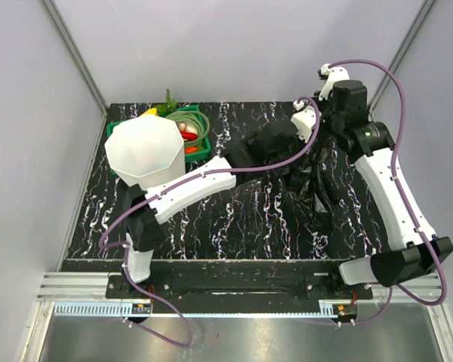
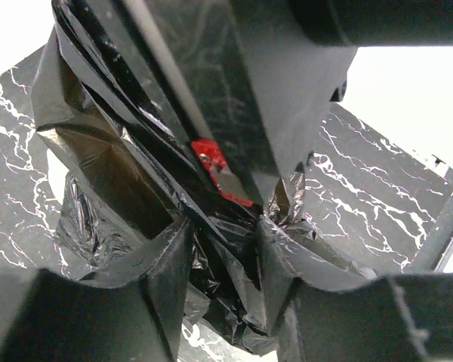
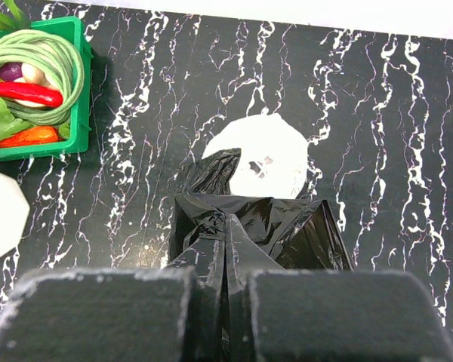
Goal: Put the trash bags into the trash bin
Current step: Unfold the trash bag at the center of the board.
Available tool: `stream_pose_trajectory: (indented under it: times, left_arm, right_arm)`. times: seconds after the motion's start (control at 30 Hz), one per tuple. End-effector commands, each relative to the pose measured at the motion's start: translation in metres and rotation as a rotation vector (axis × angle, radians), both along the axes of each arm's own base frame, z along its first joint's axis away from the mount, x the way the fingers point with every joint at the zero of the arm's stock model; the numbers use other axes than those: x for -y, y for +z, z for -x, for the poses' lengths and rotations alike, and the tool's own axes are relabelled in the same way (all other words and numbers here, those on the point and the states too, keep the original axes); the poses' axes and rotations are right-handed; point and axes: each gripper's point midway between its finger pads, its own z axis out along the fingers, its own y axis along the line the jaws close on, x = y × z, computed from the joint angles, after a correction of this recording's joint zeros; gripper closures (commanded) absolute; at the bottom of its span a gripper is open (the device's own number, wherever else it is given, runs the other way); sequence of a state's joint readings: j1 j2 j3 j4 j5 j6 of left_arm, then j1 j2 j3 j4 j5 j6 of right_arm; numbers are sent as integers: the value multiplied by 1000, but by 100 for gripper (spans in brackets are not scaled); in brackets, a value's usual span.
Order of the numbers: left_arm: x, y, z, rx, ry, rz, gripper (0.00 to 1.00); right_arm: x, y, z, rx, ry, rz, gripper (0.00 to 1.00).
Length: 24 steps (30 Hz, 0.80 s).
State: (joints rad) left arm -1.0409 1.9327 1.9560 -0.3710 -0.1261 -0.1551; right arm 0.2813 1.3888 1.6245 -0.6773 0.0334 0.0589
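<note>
top: bag [image 1: 311,179] was seen mid-right, held up by r gripper [image 1: 308,124], well apart from bin [image 1: 145,147] at left. l wrist: bag [image 2: 113,166] folds were flanked by l gripper's [image 2: 223,264] half-spread fingers [image 2: 162,271]; grip couldn't be told. r wrist: bag [image 3: 279,226] was pinched betw. pressed-together fingers [image 3: 113,317].

The left hand [image 2: 225,241] stood with its two dark fingers [image 2: 162,290] apart. Crumpled folds of the glossy black trash bag [image 2: 113,151] filled the gap between them, touching both; whether the film was truly pinched could not be told. The bag rose from there in long creased folds. Against it lay a dark grey slab [image 2: 272,90] with a small red patch [image 2: 210,160] near its tip. The black, white-veined surface [image 2: 377,188] showed on either side
</note>
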Motion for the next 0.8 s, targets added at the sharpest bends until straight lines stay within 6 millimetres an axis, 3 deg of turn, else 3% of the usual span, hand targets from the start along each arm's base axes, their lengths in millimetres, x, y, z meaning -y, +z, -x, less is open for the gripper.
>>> stream_pose_trajectory:
  times: [0.0,0.07,0.13,0.17,0.33,0.4,0.47,0.5,0.6,0.77]
  left_arm:
    - [5,21,-5,78,-16,33,62]
    - [6,16,-5,73,-27,25,74]
    - [6,9,-4,68,-40,11,95]
    - [6,7,-5,67,-42,2,100]
    - [-13,11,-13,94,-29,-29,100]
    - [-30,18,-21,109,-10,-35,100]
    - [-50,26,-29,125,13,-34,100]
    - [-59,29,-32,128,21,-34,100]
    - [-85,42,-43,171,47,-46,100]
    - [-108,56,-47,208,53,-44,100]
  right_arm:
    - [-9,23,4,62,33,-26,100]
    - [-9,25,5,67,38,-31,100]
    - [-9,27,7,74,42,-31,100]
    - [-8,28,8,78,41,-28,100]
    - [1,38,9,99,24,28,98]
    - [5,40,10,101,29,72,81]
    - [6,43,13,103,53,97,44]
    - [7,44,16,104,59,107,30]
    - [5,47,29,113,109,118,17]
    - [-31,28,68,27,371,50,14]
